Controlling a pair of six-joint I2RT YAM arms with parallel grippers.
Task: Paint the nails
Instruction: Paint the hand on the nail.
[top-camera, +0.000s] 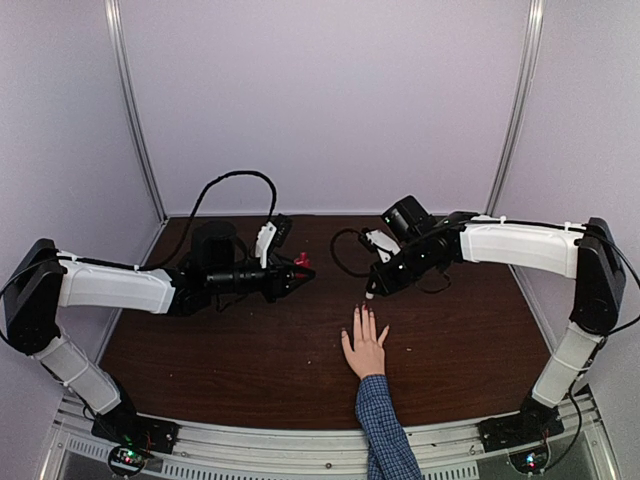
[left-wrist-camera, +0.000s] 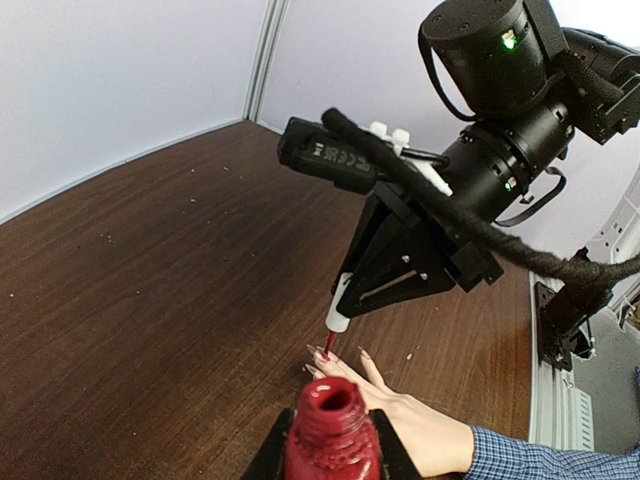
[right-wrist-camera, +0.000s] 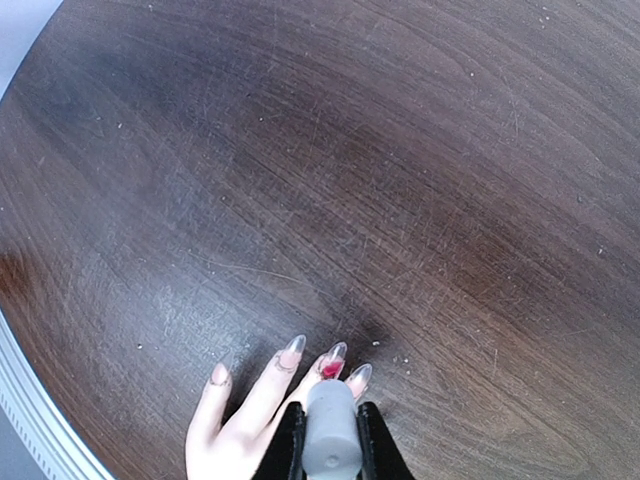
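A light-skinned hand (top-camera: 366, 347) in a blue checked sleeve (top-camera: 386, 432) lies flat on the dark wooden table (top-camera: 220, 350), fingers pointing away. Its nails (right-wrist-camera: 293, 347) are long and mostly clear. One middle nail (right-wrist-camera: 332, 367) carries a dab of red. My right gripper (right-wrist-camera: 330, 435) is shut on the white brush cap (left-wrist-camera: 340, 315), and the red brush tip (left-wrist-camera: 329, 346) touches that nail. My left gripper (left-wrist-camera: 330, 445) is shut on the open red polish bottle (left-wrist-camera: 330, 425), held tilted above the table left of the hand (left-wrist-camera: 425, 430).
A black cable (top-camera: 236, 180) loops behind the left arm. Pale walls close the table at back and sides. A metal rail (top-camera: 300, 448) runs along the near edge. The right arm's black wrist (left-wrist-camera: 500, 110) hangs over the hand.
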